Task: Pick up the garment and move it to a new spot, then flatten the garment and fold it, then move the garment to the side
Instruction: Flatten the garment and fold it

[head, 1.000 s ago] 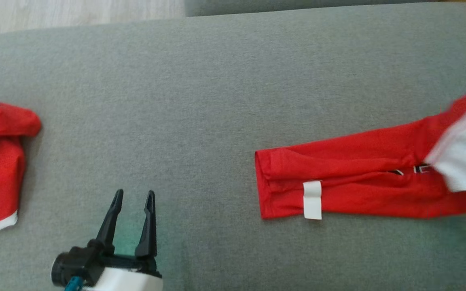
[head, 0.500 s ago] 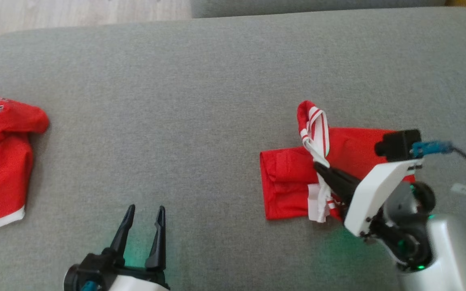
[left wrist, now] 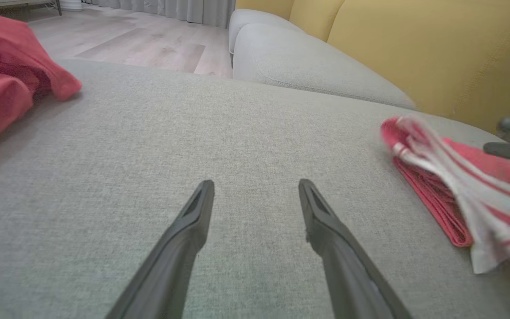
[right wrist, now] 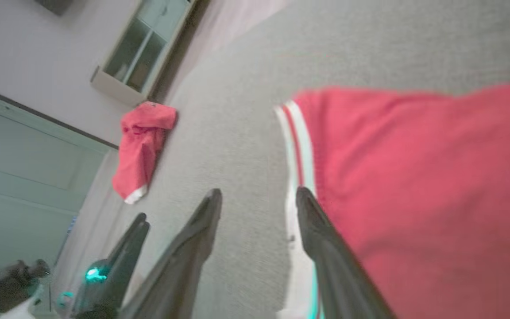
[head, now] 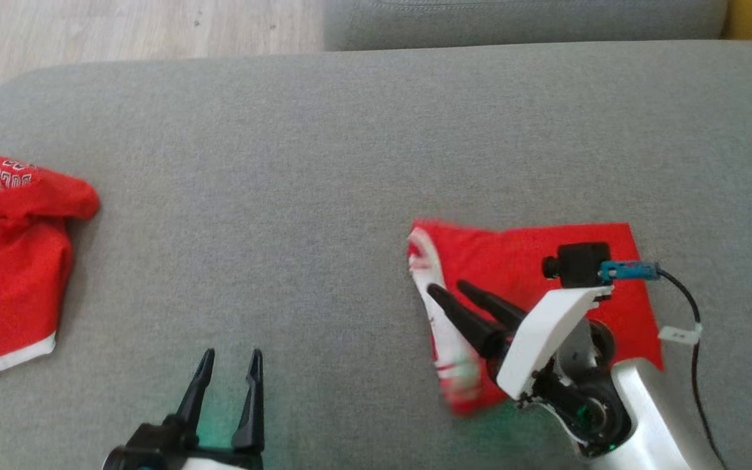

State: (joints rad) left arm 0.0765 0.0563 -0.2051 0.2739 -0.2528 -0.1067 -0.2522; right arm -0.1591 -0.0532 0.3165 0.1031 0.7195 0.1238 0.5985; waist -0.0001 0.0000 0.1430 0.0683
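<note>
Grey sofa cushion (head: 324, 163), folded red garment (head: 513, 261), long axis L-R, striped edge (head: 423, 271) left

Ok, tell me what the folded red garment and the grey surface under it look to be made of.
Folded red garment: thin, matte fabric, likely a synthetic sports knit. It lies in flat, limp layers, with white striped trim along one edge. Grey surface: matte woven upholstery, probably over padding, going by its flecked weave and rounded cushion edges.
</note>
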